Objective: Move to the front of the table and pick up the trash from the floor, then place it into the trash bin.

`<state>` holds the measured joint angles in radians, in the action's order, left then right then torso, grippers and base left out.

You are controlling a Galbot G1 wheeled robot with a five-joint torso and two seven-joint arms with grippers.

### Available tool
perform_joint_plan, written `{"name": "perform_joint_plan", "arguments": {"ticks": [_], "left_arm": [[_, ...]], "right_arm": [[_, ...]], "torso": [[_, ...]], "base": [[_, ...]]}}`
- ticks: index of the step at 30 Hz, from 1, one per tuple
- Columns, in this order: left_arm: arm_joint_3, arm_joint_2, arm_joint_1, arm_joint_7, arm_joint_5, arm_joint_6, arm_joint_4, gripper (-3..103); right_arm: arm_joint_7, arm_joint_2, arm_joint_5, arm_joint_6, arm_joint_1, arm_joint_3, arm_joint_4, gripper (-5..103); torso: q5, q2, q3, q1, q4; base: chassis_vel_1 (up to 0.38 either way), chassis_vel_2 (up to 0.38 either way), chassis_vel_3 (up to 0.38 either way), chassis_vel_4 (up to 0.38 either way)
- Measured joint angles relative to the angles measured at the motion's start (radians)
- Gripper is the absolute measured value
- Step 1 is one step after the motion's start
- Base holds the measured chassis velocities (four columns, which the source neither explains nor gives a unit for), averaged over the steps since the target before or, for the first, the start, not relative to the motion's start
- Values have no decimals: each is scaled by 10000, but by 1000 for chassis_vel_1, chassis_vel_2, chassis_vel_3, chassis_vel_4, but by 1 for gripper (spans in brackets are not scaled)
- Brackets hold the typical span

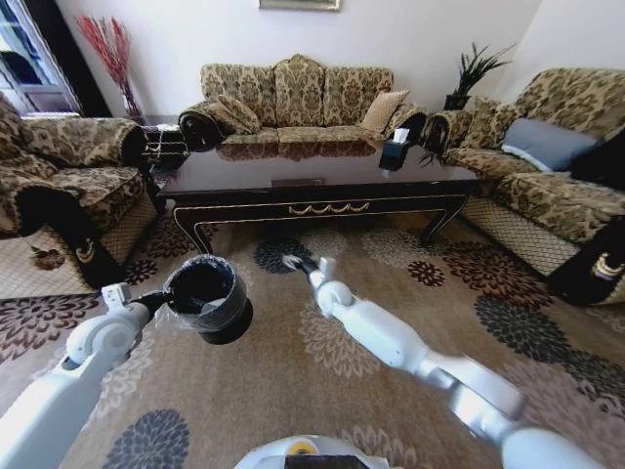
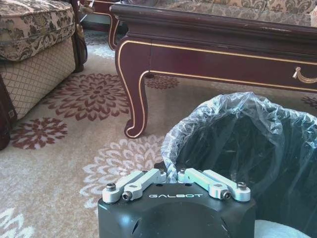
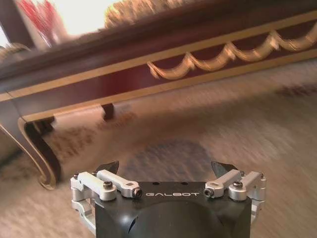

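- The left gripper (image 2: 171, 181), a black block with silver linkages, is closed on the rim of the trash bin (image 1: 207, 296), a small round black bucket lined with a thin clear plastic bag puffed over its edge. It holds the bin off the floor (image 1: 293, 371), in front of the left end of the table (image 1: 312, 181).
- The bin's inside looks dark, and I cannot tell whether any litter lies in it. In the left wrist view the bag (image 2: 208, 119) is crinkled and translucent, and the bin mouth faces upward.
- The table is long and low, with a glossy dark top, gold scroll trim along its front edge and curved carved legs. The robot already stands before its front edge, so the approach looks done.
- The right gripper (image 3: 168, 171) reaches forward and down over the beige carpet patterned with round flower medallions, near the middle of the table's front edge and just right of the bin. Its dark fingertips (image 3: 110, 167) stand wide apart with nothing between them.
- No bottle, paper or scrap can be made out on the carpet. A small pale bit at the right gripper's tip in the head view is too unclear to name.
- By my judgement, picking up litter and dropping it into the bin remain open, unless pieces are already inside.
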<state>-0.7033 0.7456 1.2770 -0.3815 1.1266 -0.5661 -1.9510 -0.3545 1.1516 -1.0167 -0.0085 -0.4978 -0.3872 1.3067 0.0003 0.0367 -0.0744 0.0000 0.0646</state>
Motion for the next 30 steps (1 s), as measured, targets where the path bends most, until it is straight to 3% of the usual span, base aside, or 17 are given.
{"name": "perform_joint_plan", "arguments": {"ticks": [14, 30], "left_arm": [[101, -78, 1, -28, 9, -21, -13, 4], [78, -16, 146, -41, -3, -41, -162, 4]], "right_arm": [[449, 2, 821, 104, -2018, 1807, -1232, 100], [642, 216, 1306, 467, -2633, 2146, -1399, 100]], "torso": [[-1, -1, 0, 0, -1], [-3, 0, 1, -1, -1]], "base": [[0, 0, 0, 0], [-93, 30, 106, -30]]}}
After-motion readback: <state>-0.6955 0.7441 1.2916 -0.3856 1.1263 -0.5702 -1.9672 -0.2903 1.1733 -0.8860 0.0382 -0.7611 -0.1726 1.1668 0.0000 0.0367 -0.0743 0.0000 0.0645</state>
